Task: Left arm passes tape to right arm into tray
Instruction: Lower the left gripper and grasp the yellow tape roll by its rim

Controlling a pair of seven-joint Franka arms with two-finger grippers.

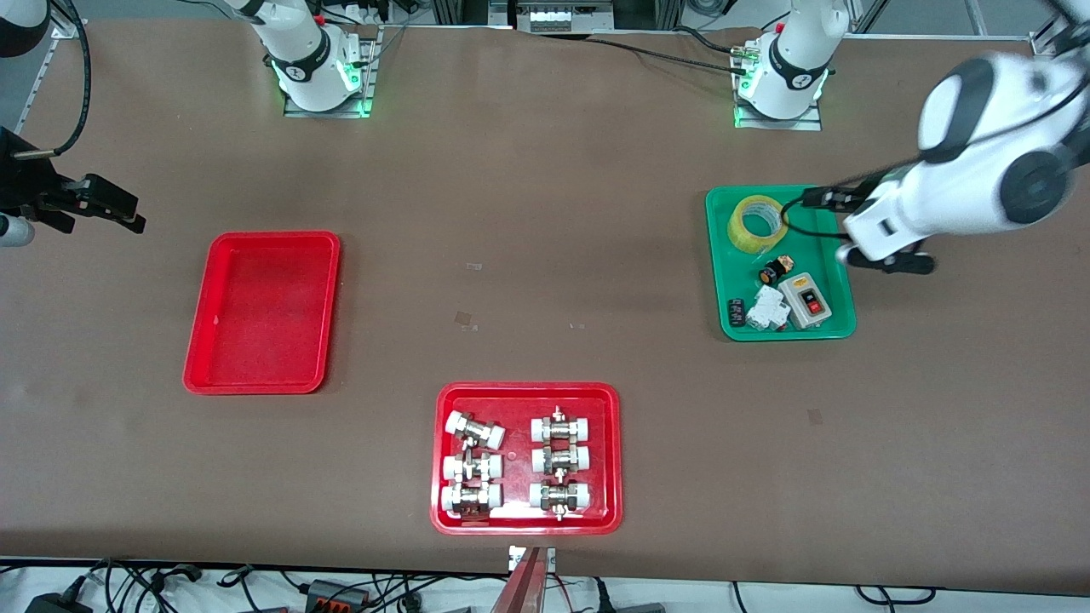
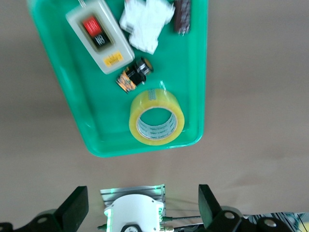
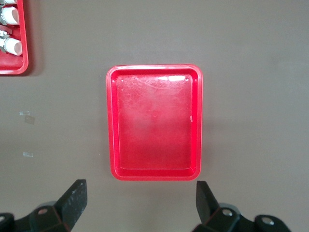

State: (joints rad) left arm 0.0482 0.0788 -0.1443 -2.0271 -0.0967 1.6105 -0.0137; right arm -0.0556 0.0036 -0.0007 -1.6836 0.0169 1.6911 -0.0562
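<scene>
Open table down the middle, clutter sitting in two of the three trays

I am seeing the tape [image 1: 758, 223] lying in the green tray [image 1: 724, 255] at the corner nearest the robot bases, bare green floor around most of it, a small black part [image 1: 772, 272] just beside it, a grey switch box [image 1: 806, 300] and white pieces [image 1: 765, 308] filling the end nearer the front camera; I am holding the left gripper [image 2: 142, 205] with fingers spread, above the table by that tray; the plain red tray [image 1: 262, 312] is lying bare, the right gripper [image 3: 140, 203] spread wide above it; brown table between is lying open; the red tray of fittings [image 1: 528, 457] is sitting nearer the camera, well apart from both.
</scene>
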